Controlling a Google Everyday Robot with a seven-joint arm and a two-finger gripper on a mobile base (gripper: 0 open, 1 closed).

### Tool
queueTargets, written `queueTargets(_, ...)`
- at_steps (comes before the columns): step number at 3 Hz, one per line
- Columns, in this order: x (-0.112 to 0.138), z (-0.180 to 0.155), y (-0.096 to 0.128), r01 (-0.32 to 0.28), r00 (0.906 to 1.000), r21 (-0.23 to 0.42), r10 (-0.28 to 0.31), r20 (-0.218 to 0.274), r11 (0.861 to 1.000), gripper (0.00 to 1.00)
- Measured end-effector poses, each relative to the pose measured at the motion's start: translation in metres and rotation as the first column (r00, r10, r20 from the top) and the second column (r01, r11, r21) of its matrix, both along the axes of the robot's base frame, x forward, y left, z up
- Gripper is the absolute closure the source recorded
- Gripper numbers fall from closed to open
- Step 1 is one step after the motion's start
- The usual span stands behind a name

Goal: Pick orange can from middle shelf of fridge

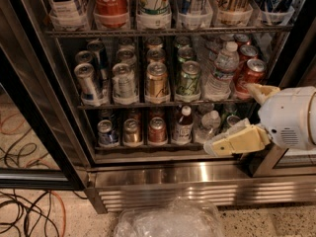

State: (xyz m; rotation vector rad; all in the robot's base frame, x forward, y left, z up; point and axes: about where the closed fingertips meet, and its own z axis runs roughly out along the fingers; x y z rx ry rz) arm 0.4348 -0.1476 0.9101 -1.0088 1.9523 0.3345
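Note:
The fridge (197, 174) stands open before me, with a brushed steel base. On its middle shelf (98, 105) the orange can (157, 81) stands at the front of its lane, between a silver can (123, 83) and a green can (188, 80). My gripper (228, 118) is at the right, below and to the right of the orange can and well apart from it. Its two cream fingers (237, 141) are spread open and hold nothing. The lower finger lies in front of the bottom shelf.
A water bottle (220, 72) and red cans (249, 76) stand right of the green can. Large cans (111, 3) fill the rack above. Small cans and bottles (182, 126) fill the rack below. A clear plastic bag (170, 221) and cables (29, 211) lie on the floor.

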Motion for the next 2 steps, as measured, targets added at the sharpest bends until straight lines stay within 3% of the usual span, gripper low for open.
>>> queueTargets(1, -0.001, -0.002, 0.004, -0.002, 1.0, 0.023, 0.002, 0.0, 1.0, 0.0)
queueTargets(2, -0.002, -0.019, 0.012, 0.022, 0.9997, 0.094, -0.023, 0.011, 0.995, 0.0)
